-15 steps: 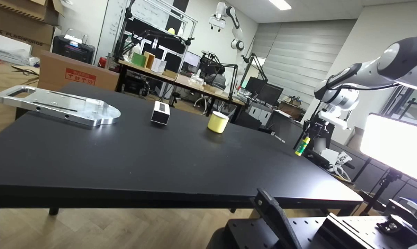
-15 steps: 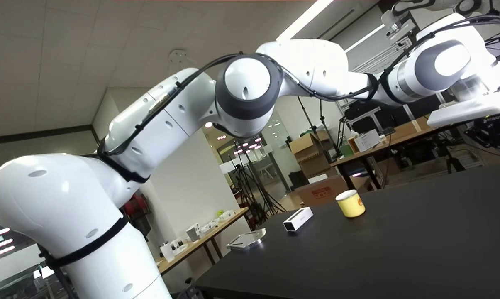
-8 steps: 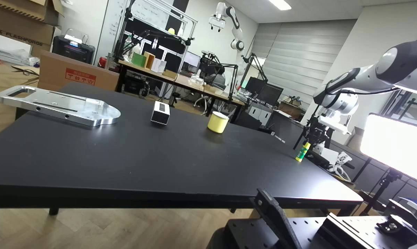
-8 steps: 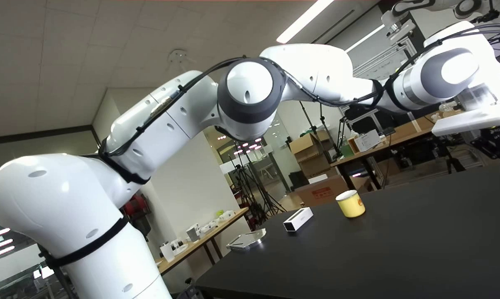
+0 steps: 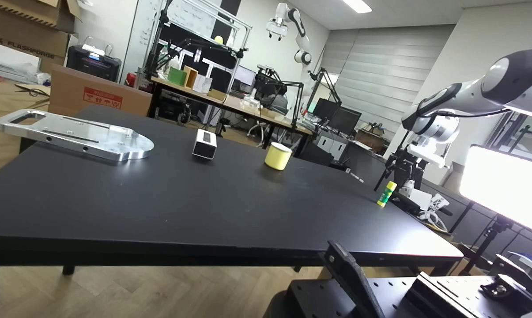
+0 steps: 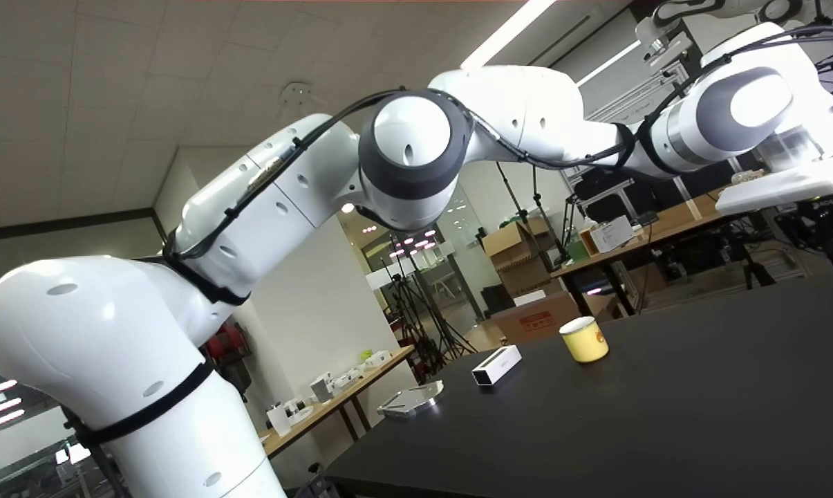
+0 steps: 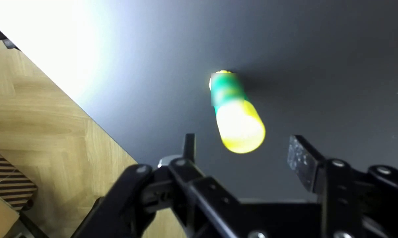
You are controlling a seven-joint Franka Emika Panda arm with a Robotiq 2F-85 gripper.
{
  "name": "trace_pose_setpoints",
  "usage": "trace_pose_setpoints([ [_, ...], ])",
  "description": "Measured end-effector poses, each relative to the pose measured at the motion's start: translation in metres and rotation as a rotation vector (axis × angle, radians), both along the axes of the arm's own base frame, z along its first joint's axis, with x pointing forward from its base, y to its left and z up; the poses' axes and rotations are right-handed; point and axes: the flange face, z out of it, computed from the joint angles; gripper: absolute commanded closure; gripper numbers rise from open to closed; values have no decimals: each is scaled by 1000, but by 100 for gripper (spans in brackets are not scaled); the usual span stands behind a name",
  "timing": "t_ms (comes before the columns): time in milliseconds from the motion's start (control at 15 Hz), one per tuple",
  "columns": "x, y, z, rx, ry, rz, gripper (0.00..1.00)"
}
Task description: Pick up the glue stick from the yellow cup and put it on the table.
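The glue stick (image 5: 386, 194), green with a yellow cap and base, stands upright on the black table (image 5: 230, 203), near its edge. In the wrist view the yellow cap of the glue stick (image 7: 241, 125) points up at the camera. My gripper (image 7: 241, 148) is open, one finger on each side of the cap with a gap all round, and it touches nothing. An exterior view has the gripper (image 6: 827, 242) above the table at the right margin; the stick is out of that picture. Away from the gripper, the yellow cup (image 5: 278, 156) stands upright, its inside hidden.
A silver metal plate (image 5: 76, 134) and a small white-and-black box (image 5: 205, 144) lie farther along the table. A bright lamp panel (image 5: 508, 187) stands beside the arm. Wooden floor (image 7: 53, 138) shows past the table edge in the wrist view.
The glue stick came down onto the table in my gripper. Since then the fingers have spread and let go, and the gripper has risen a little, leaving the stick standing.
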Motion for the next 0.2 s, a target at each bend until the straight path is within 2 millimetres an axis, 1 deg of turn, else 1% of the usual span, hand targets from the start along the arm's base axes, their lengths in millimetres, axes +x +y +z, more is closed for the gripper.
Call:
trace_pose_setpoints([
  [67,2,-1,10,-7,-10,1,0],
  [133,5,-1,23,-14,-21,3,7],
  [200,7,-1,35,-19,-30,4,1],
])
